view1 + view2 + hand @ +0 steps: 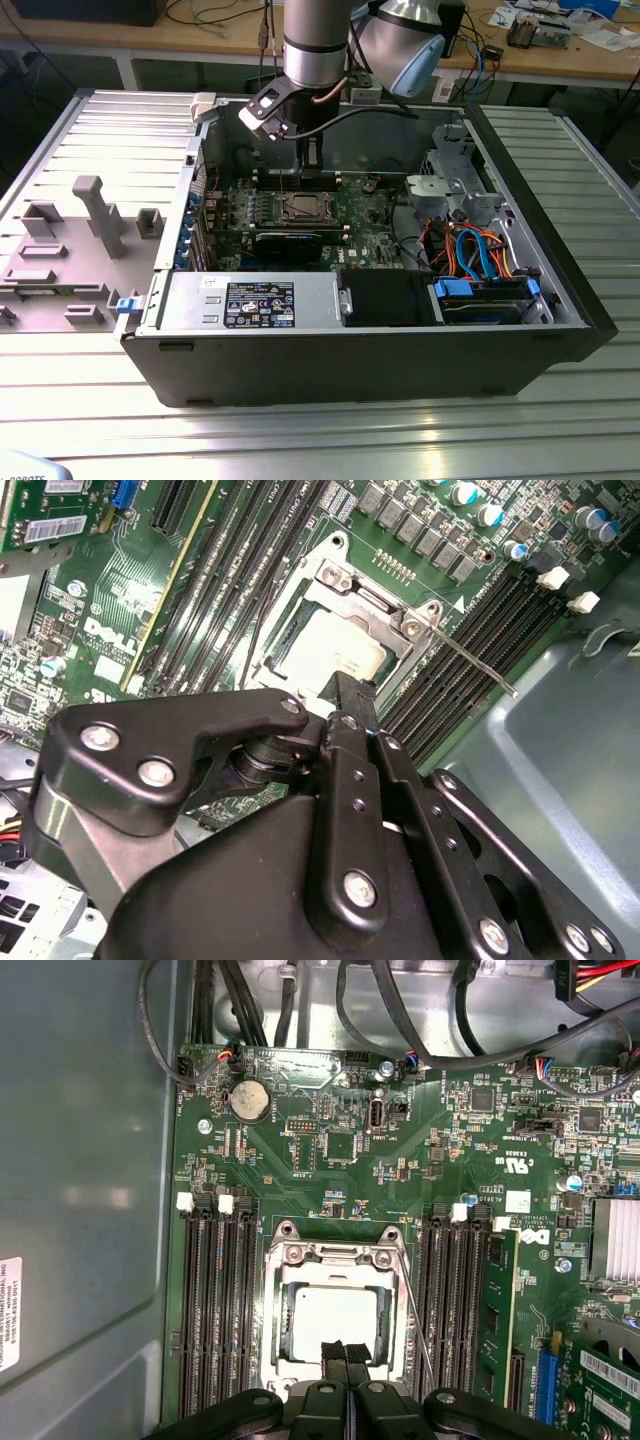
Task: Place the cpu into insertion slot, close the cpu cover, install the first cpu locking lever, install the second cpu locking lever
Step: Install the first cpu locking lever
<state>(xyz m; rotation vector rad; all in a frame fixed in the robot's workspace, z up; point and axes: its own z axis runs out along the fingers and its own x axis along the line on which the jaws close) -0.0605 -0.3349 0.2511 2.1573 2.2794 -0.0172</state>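
over the open computer case [400, 360] on the ribbed metal counter [300, 435], the arm reaches down to the green motherboard [330, 1140]. the cpu [335, 1312] lies flat in its socket between banks of black memory slots [215, 1300]. its dull silver top shows through the window of the cpu cover [335, 1256], which lies down around it. the jaws are together with nothing between them. in the first wrist view their black fingertips [335, 1352] sit at one edge of the cpu; whether they touch it i cannot tell. a thin metal locking lever [415, 1320] runs along one side of the socket, slanting out over the neighbouring slots.
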